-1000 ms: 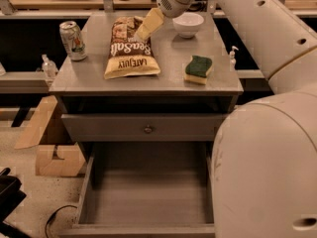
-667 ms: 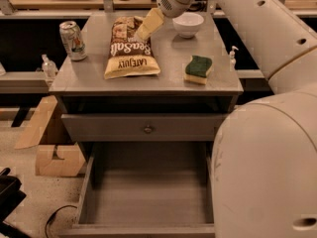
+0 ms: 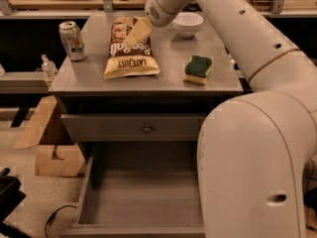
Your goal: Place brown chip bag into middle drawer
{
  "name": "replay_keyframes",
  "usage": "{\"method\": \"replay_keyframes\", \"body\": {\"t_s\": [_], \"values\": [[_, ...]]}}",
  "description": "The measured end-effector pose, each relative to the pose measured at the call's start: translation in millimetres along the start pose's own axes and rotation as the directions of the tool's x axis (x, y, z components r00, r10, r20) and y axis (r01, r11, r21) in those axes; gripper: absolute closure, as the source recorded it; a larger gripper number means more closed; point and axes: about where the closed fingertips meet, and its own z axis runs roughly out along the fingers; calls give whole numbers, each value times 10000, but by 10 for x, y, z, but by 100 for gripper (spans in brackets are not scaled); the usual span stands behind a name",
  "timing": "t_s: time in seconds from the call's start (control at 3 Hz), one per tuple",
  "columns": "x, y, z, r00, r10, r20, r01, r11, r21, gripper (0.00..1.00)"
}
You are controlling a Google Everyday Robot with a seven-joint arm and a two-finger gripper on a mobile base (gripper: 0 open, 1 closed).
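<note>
Middle drawer (image 3: pixel 143 202) is pulled out at the bottom of the frame, nearest me. Its grey floor is bare and the low side walls show on the L and front. My arm (image 3: pixel 257 152) bulks in at 3 o'clock of it and covers the drawer's R side. Cardboard (image 3: pixel 54 157) sits on the floor at 9 o'clock, just outside the cabinet.

Directly above is a closed drawer front (image 3: pixel 133 128) w/ a small round knob (image 3: pixel 147 129) at its center.

Next up is the counter (image 3: pixel 89 78). The brown chip bag (image 3: pixel 131 53) lies flat on it, a bit L of center, w/ the tan band and "LATE JULY" toward me and the dark end pointing to 12 o'clock. So the bag is on the counter, not in the drawer. The green-and-yellow sponge (image 3: pixel 198 69) is at 3 o'clock of the bag, apart from it. The can (image 3: pixel 72 39) stands upright at 10 o'clock, near the counter's L edge.

My hand (image 3: pixel 137 31) is over the bag's dark far end, angled down. Can't tell if it's open or closed, nor if it touches the bag. The white bowl (image 3: pixel 187 24) is at 2 o'clock of the bag, just beyond my hand.
</note>
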Motion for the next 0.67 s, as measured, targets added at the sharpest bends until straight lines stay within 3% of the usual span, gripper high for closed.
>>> {"method": "replay_keyframes", "body": {"t_s": [0.33,0.67], "values": [[-128,114,330,10000,7,52,-5,9991,-415,0],[-142,152,696,9975,-312,-638,302,9994,-161,0]]}}
